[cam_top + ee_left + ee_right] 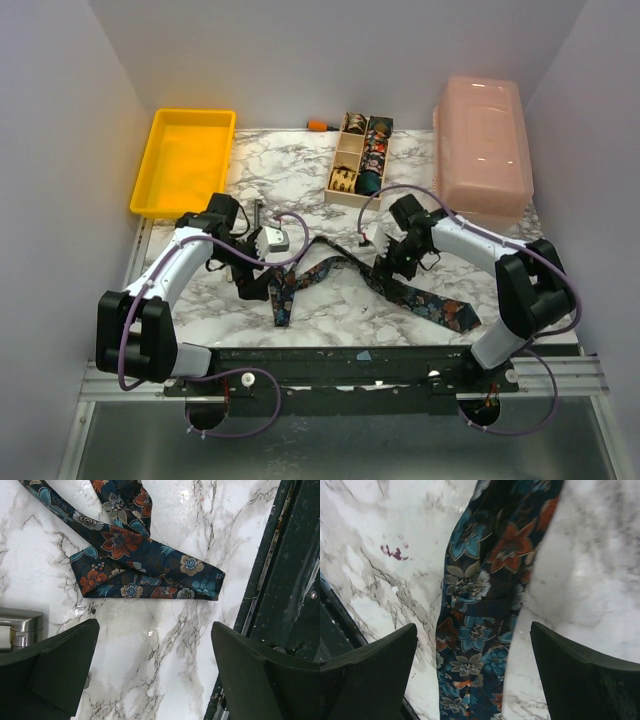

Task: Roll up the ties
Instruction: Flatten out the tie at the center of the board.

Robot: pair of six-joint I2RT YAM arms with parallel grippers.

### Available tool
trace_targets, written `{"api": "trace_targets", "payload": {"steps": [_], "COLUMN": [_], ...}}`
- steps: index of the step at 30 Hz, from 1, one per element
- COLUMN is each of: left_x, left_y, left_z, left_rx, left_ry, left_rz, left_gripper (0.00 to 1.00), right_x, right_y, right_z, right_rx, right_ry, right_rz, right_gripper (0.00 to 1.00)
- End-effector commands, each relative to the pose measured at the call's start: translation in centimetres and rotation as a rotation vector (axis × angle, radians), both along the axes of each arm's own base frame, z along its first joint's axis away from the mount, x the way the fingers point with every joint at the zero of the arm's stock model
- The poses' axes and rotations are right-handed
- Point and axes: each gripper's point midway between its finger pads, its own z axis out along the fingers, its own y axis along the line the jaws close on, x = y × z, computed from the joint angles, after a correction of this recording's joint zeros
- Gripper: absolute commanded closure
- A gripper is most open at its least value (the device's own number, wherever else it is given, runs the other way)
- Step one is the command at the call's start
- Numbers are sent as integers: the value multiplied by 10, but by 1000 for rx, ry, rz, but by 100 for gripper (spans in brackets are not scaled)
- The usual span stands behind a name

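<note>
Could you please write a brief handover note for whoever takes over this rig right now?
Left gripper: open, over the table, just short of one end of the floral tie.
Right gripper: open, straddling the same tie farther along.
The floral tie lies unrolled on the table. Several rolled ties sit in the wooden box.
Left to do: grasp the floral tie and roll it up.
</note>
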Motion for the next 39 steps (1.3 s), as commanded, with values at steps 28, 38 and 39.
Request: {"api": "trace_targets", "payload": {"steps": [28, 38, 39], "left_x": [-12, -5, -5], "left_y": [-38, -58, -59], "left_z": [-44, -52, -54], "left_rx": [125, 27, 19], "left_ry": [-142, -376, -401], "left_rz": [-216, -474, -505], "left_gripper": [8, 7, 7], "right_x": [18, 8, 8], "right_y": [-146, -152, -151], "right_z": [-43, -44, -44], "right_rx": [-500, -501, -500], "right_ry": [-347, -339, -337], "right_rz": [63, 73, 73], "right_gripper": [99, 99, 99]}}
